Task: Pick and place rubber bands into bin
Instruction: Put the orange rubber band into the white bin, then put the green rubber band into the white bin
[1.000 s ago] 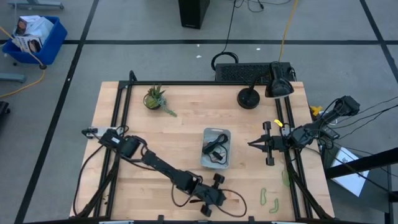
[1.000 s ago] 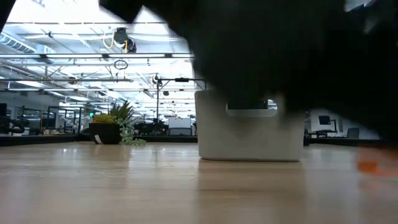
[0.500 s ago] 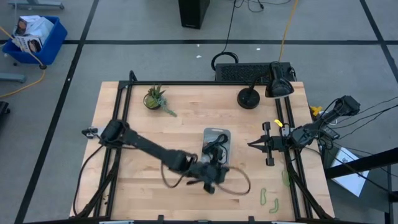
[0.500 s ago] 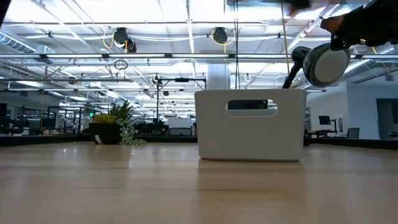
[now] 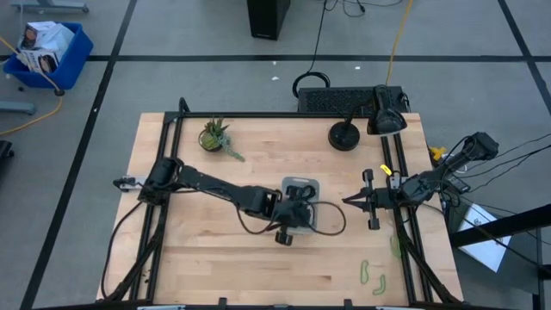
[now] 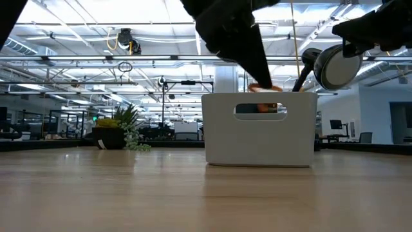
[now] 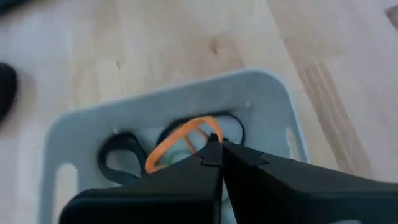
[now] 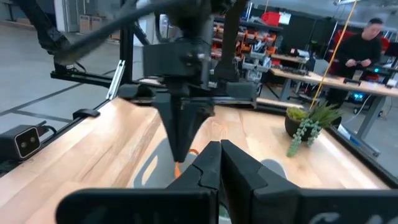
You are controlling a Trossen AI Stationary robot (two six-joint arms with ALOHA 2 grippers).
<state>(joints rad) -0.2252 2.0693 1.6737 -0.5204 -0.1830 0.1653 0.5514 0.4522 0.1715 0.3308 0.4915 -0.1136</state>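
While the left gripper (image 7: pixel 214 151) hangs over the bin (image 5: pixel 299 207), its fingers pinch an orange rubber band (image 7: pixel 177 144) above dark bands (image 7: pixel 121 155) inside. The right gripper (image 5: pixel 349 200), fingers together, waits beside the bin.

Two slim dark arms of jointed black segments; a black cable loops beside the left claw (image 5: pixel 297 209); both claws' fingers taper to black wedges.

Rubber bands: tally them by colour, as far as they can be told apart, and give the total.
Orange band: 1, pinched in the left pincer over the bin
Black bands: at least 2, tangled inside the bin
Green bands: at least 4, 3 lying on the table near its front right corner and 1 inside the bin
Total: at least 7
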